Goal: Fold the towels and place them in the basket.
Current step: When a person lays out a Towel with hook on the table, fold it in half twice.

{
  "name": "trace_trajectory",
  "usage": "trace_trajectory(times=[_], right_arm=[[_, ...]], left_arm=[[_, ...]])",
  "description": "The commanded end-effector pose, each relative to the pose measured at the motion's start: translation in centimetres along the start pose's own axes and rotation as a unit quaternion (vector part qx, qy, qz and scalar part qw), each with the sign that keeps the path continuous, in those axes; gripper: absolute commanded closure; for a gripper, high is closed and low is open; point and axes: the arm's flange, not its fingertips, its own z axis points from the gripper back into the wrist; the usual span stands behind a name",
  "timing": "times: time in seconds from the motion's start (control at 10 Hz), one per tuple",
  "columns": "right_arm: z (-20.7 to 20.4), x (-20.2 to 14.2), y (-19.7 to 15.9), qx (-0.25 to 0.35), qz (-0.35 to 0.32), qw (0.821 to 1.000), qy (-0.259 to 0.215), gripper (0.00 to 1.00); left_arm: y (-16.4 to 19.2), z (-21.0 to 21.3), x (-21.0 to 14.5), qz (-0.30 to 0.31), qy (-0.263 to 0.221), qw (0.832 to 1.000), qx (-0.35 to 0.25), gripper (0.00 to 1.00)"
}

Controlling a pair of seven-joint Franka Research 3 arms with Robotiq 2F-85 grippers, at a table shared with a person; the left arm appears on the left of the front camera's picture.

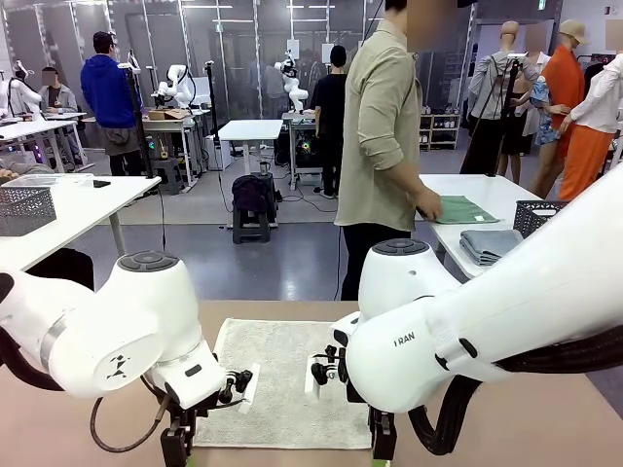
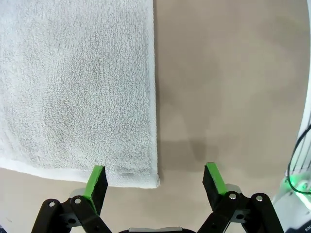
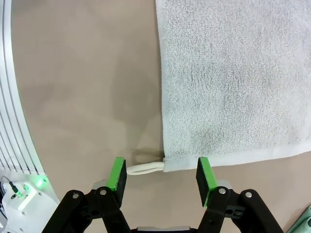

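Observation:
A cream-white towel (image 1: 282,379) lies flat and unfolded on the brown table (image 1: 545,428). My left gripper (image 1: 177,443) is open at its near left corner; in the left wrist view that towel corner (image 2: 146,177) sits between the green pads (image 2: 97,180) of the gripper (image 2: 155,182). My right gripper (image 1: 383,438) is open at the near right corner, where the towel's hanging loop (image 3: 145,168) lies between its fingers (image 3: 118,175), gripper midpoint (image 3: 161,177). The dark basket (image 1: 538,216) stands on a white table behind, beside folded grey-blue towels (image 1: 490,245) and a sea-green towel (image 1: 464,209).
A person (image 1: 384,146) stands beyond the table's far edge, hands at the sea-green towel. A paler grey mesh basket (image 1: 24,209) sits on a white table at the far left. Bare brown tabletop lies on both sides of the towel.

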Motion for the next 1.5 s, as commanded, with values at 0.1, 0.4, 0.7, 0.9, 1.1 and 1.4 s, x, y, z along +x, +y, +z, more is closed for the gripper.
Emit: trace_trajectory(times=[0.1, 0.4, 0.7, 0.9, 1.1, 1.4], right_arm=[[-0.91, 0.00, 0.07, -0.008, -0.007, 1.000, -0.007, 0.27], [-1.22, -0.03, -0.21, -0.012, -0.001, 1.000, -0.004, 0.27], [-1.43, -0.04, -0.29, -0.011, 0.000, 1.000, -0.001, 0.47], [-1.46, 0.01, -0.33, -0.017, 0.001, 1.000, 0.002, 0.47], [-1.52, 0.09, -0.34, -0.019, 0.007, 1.000, 0.009, 0.67], [-1.59, 0.18, -0.45, -0.027, 0.007, 1.000, 0.011, 0.66]], left_arm=[[0.96, -0.63, 0.04, 0.005, 0.008, 1.000, 0.017, 0.00], [1.28, -0.90, -0.19, 0.010, 0.009, 1.000, 0.012, 0.00], [1.25, -1.18, -0.09, 0.005, 0.013, 1.000, 0.015, 0.20], [1.26, -1.16, 0.09, 0.004, 0.010, 1.000, 0.014, 0.20], [1.20, -1.07, 0.35, 0.006, 0.025, 0.999, 0.031, 0.35], [1.17, -0.94, 0.42, 0.008, 0.018, 0.999, 0.027, 0.44]])
